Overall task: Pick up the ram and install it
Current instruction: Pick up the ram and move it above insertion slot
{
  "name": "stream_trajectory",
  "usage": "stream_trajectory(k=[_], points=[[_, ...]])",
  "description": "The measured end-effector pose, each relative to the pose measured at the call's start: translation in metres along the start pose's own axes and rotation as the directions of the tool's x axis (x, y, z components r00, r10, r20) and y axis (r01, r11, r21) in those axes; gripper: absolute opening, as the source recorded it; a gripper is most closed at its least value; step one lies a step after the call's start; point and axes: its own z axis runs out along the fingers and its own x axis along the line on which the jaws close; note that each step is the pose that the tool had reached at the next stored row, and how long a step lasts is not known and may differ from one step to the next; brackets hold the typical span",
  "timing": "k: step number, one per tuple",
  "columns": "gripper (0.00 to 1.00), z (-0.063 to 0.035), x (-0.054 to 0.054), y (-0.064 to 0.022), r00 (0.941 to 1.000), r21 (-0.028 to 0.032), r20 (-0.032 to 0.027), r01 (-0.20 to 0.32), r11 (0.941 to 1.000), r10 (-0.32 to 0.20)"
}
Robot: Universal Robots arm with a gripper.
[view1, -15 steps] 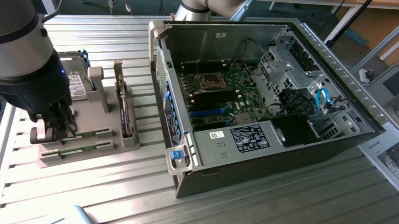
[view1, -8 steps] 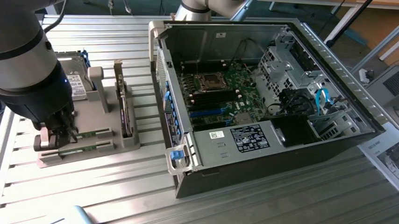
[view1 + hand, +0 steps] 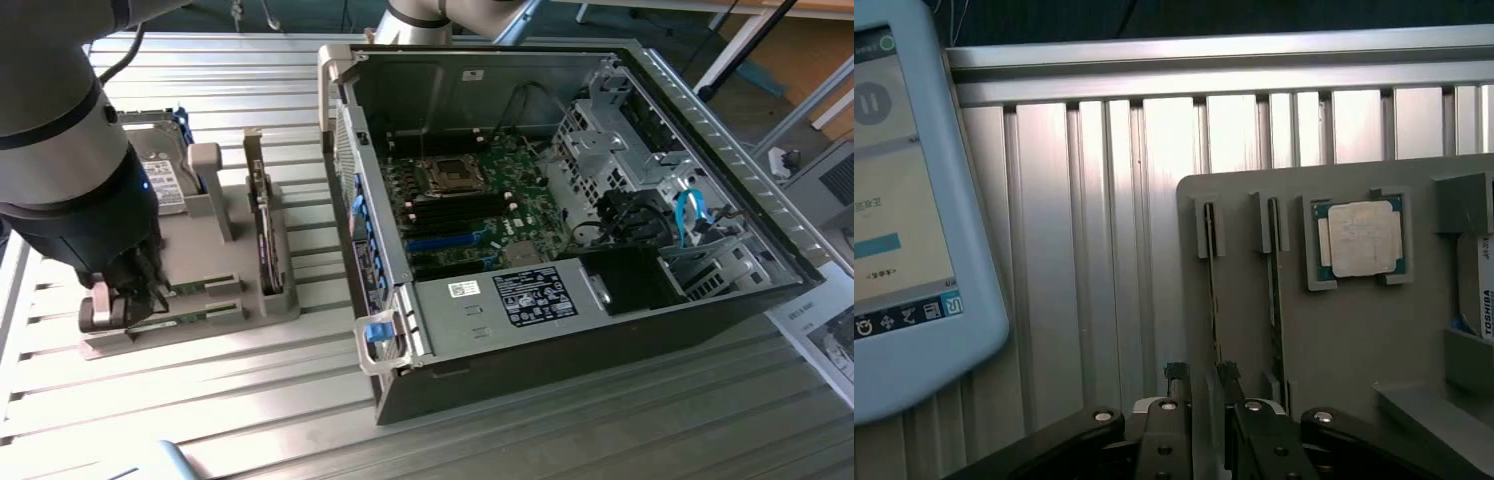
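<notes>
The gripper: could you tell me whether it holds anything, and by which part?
Nothing is held: the open gripper hovers a little above one end of the ram in its holder.

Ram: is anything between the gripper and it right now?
Nothing visible. The open gripper hovers a little above the ram, which stands on edge in its holder.

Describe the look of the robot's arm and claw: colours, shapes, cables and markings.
The arm is a thick round tube, pale grey with black joint bands and a small blue glow on its side. A black cable runs along it. The claw is black: jointed flat links fastened with silver bolts, ending in two slim dark fingers.
</notes>
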Motion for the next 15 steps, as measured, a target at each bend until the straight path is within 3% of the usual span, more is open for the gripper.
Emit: stream_trajectory(k=[15], points=[[0.24,0.0265,0.003,0.0,1.0,-0.0001,0.0017,0.001,1.0,-0.001]])
